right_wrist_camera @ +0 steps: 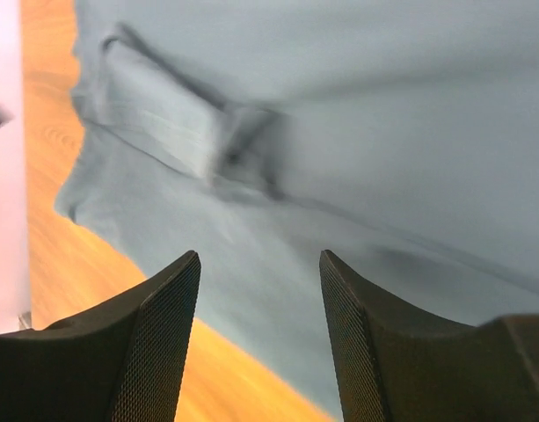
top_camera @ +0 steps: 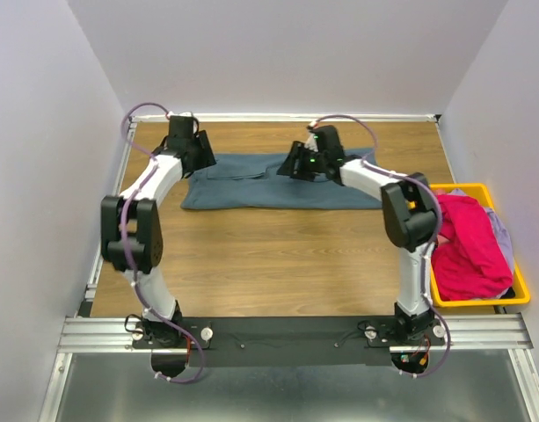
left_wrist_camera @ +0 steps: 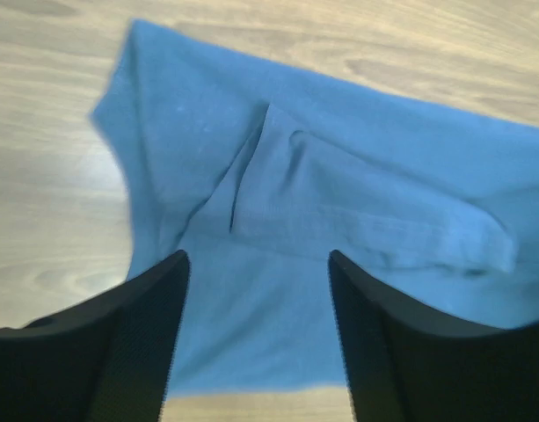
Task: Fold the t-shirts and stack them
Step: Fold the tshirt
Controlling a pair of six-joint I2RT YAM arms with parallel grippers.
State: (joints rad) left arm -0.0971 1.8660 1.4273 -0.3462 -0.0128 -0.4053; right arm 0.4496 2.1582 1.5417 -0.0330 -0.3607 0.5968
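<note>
Slate blue-grey t-shirt (top_camera: pixel 278 189) lies flat across the far side of the wooden table (top_camera: pixel 278 264), folded into a long band. One sleeve is doubled over near its middle, with soft creases around it. My left gripper (left_wrist_camera: pixel 258 257) is poised over the shirt's left end, jaws well apart and nothing between them, the cloth showing below. My right gripper (right_wrist_camera: pixel 259 255) hangs over the shirt's middle, jaws likewise parted and empty. Whether either one touches the cloth I cannot tell. At the table's right side, a magenta-pink t-shirt (top_camera: pixel 467 246) is heaped in a yellow bin (top_camera: pixel 480 301), with a pale grey-blue t-shirt (top_camera: pixel 505 230) tucked behind it.
</note>
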